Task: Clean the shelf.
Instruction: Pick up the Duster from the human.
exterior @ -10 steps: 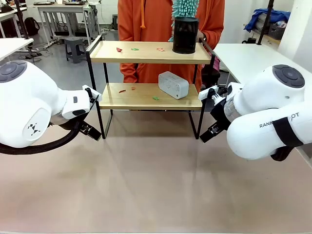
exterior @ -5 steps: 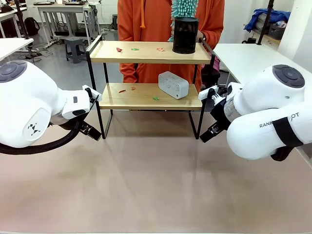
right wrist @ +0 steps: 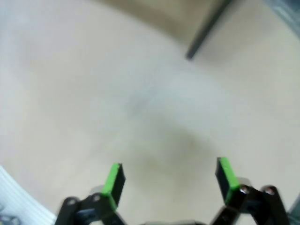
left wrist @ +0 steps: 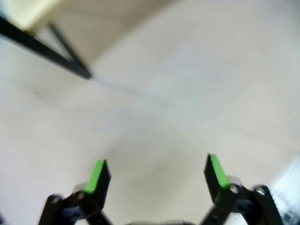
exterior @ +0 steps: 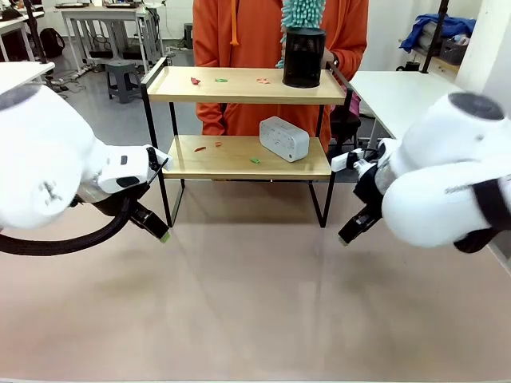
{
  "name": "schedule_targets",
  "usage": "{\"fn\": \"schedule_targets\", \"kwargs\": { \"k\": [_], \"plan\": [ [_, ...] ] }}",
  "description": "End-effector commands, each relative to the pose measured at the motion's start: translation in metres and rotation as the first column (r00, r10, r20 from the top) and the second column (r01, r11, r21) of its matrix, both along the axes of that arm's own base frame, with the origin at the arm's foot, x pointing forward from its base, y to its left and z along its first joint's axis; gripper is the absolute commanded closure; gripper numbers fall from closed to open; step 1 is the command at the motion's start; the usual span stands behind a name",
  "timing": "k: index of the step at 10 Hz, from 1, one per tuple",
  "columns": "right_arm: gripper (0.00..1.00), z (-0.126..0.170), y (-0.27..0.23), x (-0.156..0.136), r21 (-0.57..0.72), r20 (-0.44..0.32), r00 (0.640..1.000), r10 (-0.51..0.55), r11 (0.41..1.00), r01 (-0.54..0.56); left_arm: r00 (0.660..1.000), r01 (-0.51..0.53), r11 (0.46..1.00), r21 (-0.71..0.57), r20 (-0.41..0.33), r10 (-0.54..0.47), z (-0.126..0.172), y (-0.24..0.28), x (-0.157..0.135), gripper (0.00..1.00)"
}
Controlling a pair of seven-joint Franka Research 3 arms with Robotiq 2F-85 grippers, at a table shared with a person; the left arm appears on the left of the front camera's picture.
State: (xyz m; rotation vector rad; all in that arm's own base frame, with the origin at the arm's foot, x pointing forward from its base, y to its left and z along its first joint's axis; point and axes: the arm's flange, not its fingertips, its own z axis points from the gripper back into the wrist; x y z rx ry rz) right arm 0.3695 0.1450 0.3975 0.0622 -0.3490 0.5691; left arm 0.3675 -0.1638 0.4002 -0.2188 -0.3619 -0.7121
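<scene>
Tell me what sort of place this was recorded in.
Probably a robotics lab or workshop: white robot arms flank a small shelf on the near table, with more work tables and a stool on the open floor behind.

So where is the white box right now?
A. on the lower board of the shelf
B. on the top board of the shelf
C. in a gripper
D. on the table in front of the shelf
A: the white box lies on the lower board of the shelf, below the black cup that stands on the top board.
</scene>
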Motion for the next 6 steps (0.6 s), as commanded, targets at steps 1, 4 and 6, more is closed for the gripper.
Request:
{"fn": "schedule_targets", "kwargs": {
  "k": [1,4,6],
  "plan": [
    [0.0,0.069,-0.068,-0.056,0.286,-0.052,0.971,-0.234,0.928,0.239,0.994,-0.073,0.987,-0.143,-0.087,0.061,0.069,0.069,-0.033,0.0],
    [0.0,0.09,-0.215,-0.117,0.838,-0.205,0.938,-0.281,0.444,0.316,0.934,-0.293,0.68,-0.672,-0.049,0.354,0.117,0.199,-0.077,0.0],
    [0.0,0.059,-0.298,-0.145,0.92,-0.316,0.881,-0.352,0.113,0.375,0.806,-0.348,0.214,-0.913,-0.174,0.566,0.093,0.29,-0.104,0.0]
  ]
}}
